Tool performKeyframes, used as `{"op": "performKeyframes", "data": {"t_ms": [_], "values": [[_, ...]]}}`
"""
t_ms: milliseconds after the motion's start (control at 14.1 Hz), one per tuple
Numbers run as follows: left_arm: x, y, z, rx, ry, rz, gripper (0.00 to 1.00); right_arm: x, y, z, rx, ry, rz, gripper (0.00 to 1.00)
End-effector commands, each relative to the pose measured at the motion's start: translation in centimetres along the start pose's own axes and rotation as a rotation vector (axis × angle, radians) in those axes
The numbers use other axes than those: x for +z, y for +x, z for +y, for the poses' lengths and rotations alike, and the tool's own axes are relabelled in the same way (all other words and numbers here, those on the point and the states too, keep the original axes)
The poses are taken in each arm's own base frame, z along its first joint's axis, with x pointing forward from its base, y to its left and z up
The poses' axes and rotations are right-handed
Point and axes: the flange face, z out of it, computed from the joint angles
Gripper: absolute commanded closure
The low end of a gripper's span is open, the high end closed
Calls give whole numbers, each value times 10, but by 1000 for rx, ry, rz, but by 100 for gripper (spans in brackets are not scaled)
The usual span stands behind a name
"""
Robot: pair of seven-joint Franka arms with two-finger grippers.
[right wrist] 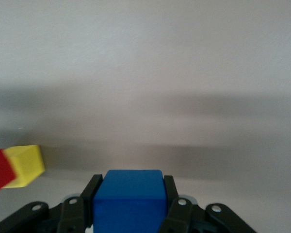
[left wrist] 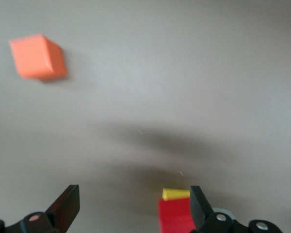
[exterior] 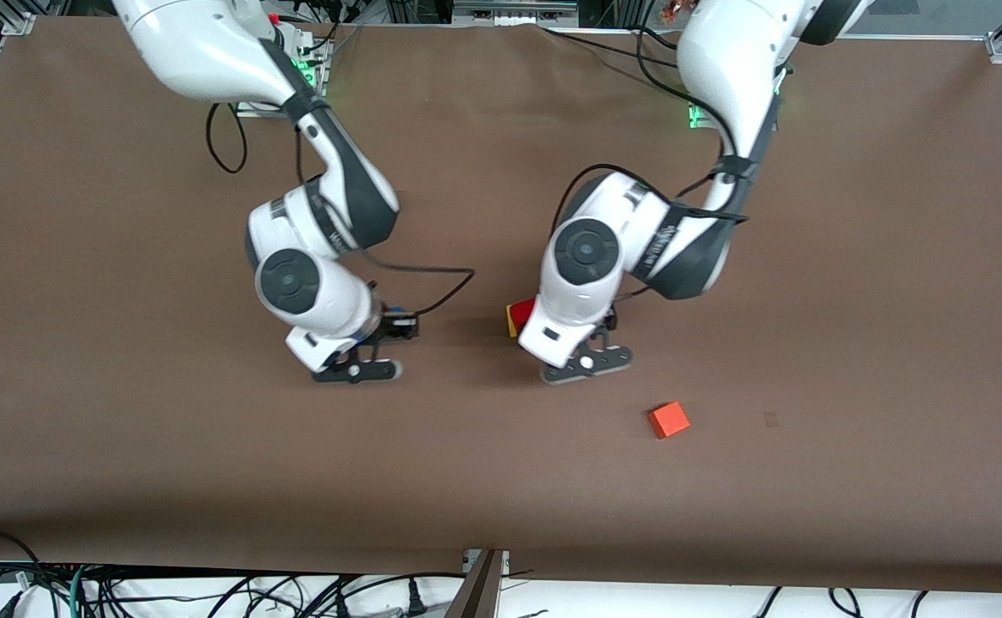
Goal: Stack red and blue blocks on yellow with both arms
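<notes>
The red block (exterior: 523,309) sits on the yellow cube (exterior: 512,326) near the table's middle, partly hidden by the left arm. My left gripper (exterior: 586,360) is open and empty well above the table beside this stack. In the left wrist view its fingers (left wrist: 68,206) stand wide apart (left wrist: 133,201), with the red block (left wrist: 177,216) and the yellow cube (left wrist: 176,194) close to one finger. My right gripper (exterior: 356,367) is toward the right arm's end, shut on the blue block (right wrist: 129,199). The right wrist view also shows the yellow cube (right wrist: 26,165) and the red block (right wrist: 0,171).
An orange cube (exterior: 668,420) lies on the brown table (exterior: 853,300) nearer to the front camera than the stack, toward the left arm's end; it also shows in the left wrist view (left wrist: 37,57). Cables hang at the table's near edge.
</notes>
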Motion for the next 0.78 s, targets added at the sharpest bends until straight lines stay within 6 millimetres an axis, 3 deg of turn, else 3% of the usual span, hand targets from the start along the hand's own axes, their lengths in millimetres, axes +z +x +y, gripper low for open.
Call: {"op": "performKeyframes", "data": {"t_ms": [0, 142, 355, 496, 709], "values": [[-52, 50, -71, 68, -29, 4, 0, -10, -16, -38, 67, 6, 3, 74], [-91, 75, -119, 113, -34, 30, 0, -10, -33, -67, 115, 10, 13, 74], [-139, 85, -177, 175, -15, 4, 0, -8, -56, -109, 170, 21, 31, 74], [-159, 86, -207, 214, 1, -23, 0, -1, -69, -136, 174, 42, 76, 74], [-183, 107, -278, 261, -16, -17, 0, 13, -81, -163, 178, 50, 141, 73]]}}
